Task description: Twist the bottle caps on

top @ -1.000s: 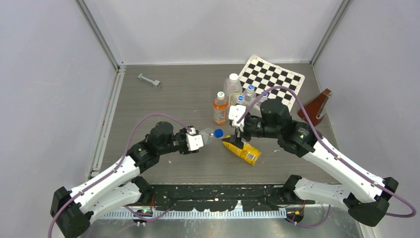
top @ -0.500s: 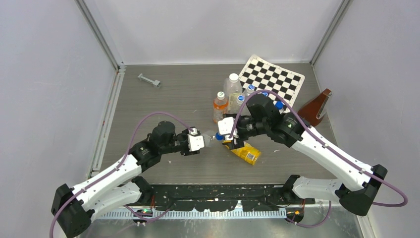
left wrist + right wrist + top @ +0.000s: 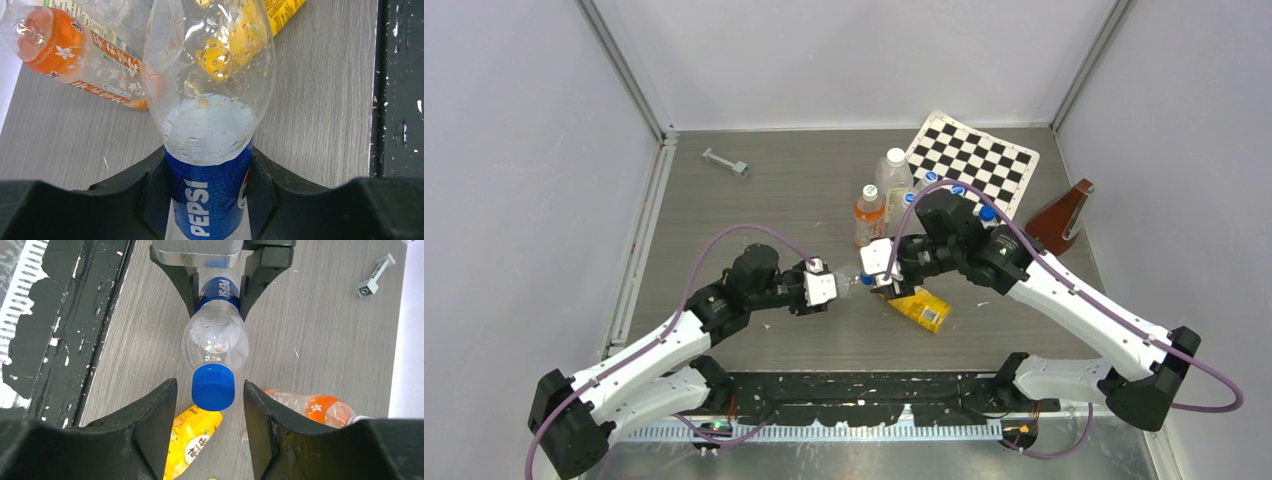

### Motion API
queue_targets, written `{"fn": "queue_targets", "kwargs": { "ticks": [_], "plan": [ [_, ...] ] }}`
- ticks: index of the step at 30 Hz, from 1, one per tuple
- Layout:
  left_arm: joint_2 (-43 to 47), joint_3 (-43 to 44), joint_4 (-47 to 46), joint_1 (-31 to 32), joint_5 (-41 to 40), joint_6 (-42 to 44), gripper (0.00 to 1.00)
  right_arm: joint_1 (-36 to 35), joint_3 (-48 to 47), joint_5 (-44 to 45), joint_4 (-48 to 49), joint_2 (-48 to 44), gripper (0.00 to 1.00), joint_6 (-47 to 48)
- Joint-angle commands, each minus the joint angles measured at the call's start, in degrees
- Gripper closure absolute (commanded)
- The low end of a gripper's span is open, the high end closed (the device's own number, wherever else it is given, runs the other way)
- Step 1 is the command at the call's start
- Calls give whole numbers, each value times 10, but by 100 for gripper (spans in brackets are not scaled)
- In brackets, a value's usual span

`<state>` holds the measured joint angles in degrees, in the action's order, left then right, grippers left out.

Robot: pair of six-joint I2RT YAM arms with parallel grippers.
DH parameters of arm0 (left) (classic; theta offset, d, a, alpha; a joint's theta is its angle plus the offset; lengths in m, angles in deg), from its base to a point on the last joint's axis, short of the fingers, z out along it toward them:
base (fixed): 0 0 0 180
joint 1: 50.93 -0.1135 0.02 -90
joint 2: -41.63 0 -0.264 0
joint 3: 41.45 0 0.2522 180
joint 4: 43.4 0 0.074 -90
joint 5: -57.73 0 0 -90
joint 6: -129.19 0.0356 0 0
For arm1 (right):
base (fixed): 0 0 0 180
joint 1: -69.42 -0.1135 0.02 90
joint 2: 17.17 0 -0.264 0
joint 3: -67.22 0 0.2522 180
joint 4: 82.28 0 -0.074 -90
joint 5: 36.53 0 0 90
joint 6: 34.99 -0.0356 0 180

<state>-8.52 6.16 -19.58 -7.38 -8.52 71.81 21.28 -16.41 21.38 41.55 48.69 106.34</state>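
The small clear Pepsi bottle [image 3: 210,125] is held off the table, lying on its side, with my left gripper [image 3: 207,155] shut on its blue label. In the top view the left gripper [image 3: 822,288] points right. A blue cap [image 3: 213,386] sits on the bottle's [image 3: 215,340] mouth. My right gripper [image 3: 210,385] is open and straddles that cap, with a narrow gap on each side of it. The right gripper [image 3: 876,268] faces the left one. The yellow juice bottle [image 3: 916,306] lies on the table just below the cap.
An orange-drink bottle [image 3: 868,215] and a tall clear bottle [image 3: 894,175] stand behind the grippers, next to small bottles and a checkerboard [image 3: 972,155]. A brown wedge [image 3: 1064,215] sits at the right. A grey metal piece [image 3: 724,160] lies at the far left.
My right gripper has moved left from above the yellow juice bottle to the blue cap, and its jaws have narrowed around it. The left gripper has kept the Pepsi bottle still.
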Motion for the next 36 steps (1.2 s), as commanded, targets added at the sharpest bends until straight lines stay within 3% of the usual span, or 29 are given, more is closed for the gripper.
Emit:
{"fn": "queue_targets", "kwargs": {
  "ticks": [1,5,8,11,15,18,21,23,26,28,32,34,36],
  "plan": [
    [0,21,-20,3,19,-9,50,-7,-26,-15,2,14,44,2],
    [3,20,-23,3,13,-6,50,-9,-26,-12,4,20,58,-4],
    [1,20,-21,3,13,-6,50,-9,-33,-14,-2,28,79,-35],
    [3,18,-24,3,6,-2,50,-9,-31,-1,13,38,94,-112],
    [4,16,-28,3,-2,1,50,-9,-16,62,111,47,99,-381],
    [7,8,-43,3,-19,1,50,-9,7,190,156,33,99,-684],
    [5,5,-56,3,-33,-1,50,-9,34,275,152,14,99,-896],
    [4,4,-56,4,-42,2,50,-10,59,325,164,-6,99,-964],
    [4,0,-56,7,-53,9,50,-12,105,369,207,-47,98,-987],
    [1,-2,-55,8,-57,10,50,-13,128,358,242,-67,89,-959],
    [0,3,-45,9,-51,10,50,-13,105,282,248,-93,49,-754],
    [-1,7,-40,9,-46,8,50,-13,88,251,213,-104,36,-647],
    [-1,7,-36,9,-41,7,50,-13,79,216,180,-114,28,-489]
  ]
}}
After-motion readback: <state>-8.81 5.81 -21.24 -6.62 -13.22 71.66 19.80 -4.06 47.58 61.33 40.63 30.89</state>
